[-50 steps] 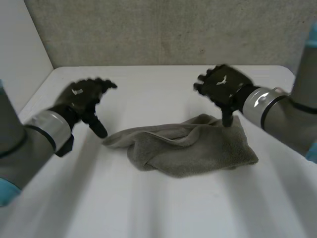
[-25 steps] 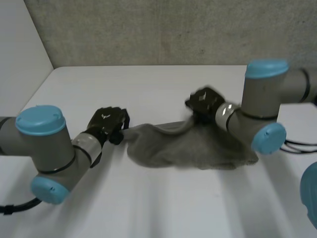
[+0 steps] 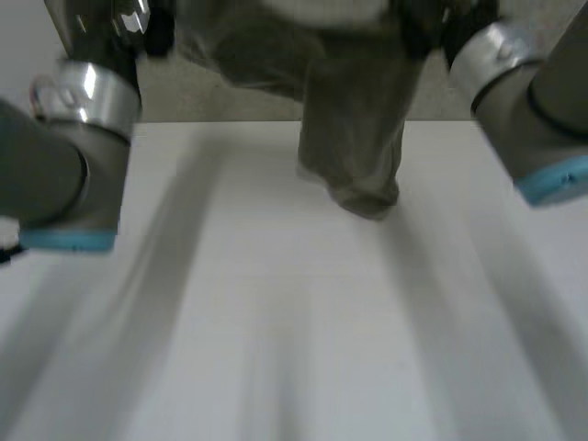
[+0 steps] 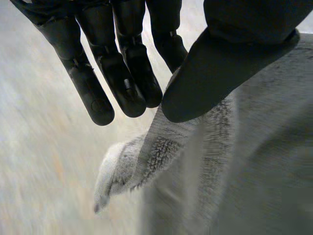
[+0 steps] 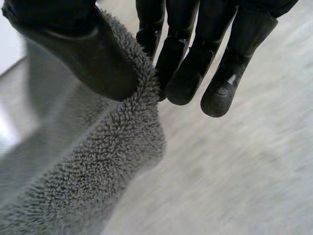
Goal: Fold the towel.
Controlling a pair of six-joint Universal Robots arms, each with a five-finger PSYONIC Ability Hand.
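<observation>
The towel, grey and fluffy, hangs in the air above the table, stretched between the two hands. Its upper edge runs roughly level above the table, and from the middle a long bunched fold drops down towards the white tabletop; whether the lowest tip of that fold touches the table cannot be told. The left hand grips one end of the upper edge: the thumb presses the cloth against the nearly straight fingers, and a small corner of the towel sticks out beyond the pinch, with the table's surface well below it. The right hand grips the other end the same way, its thumb on one face of the pile and its fingers on the other, the cloth falling away from the pinch towards the table. The left arm and the right arm rise on either side of the table.
</observation>
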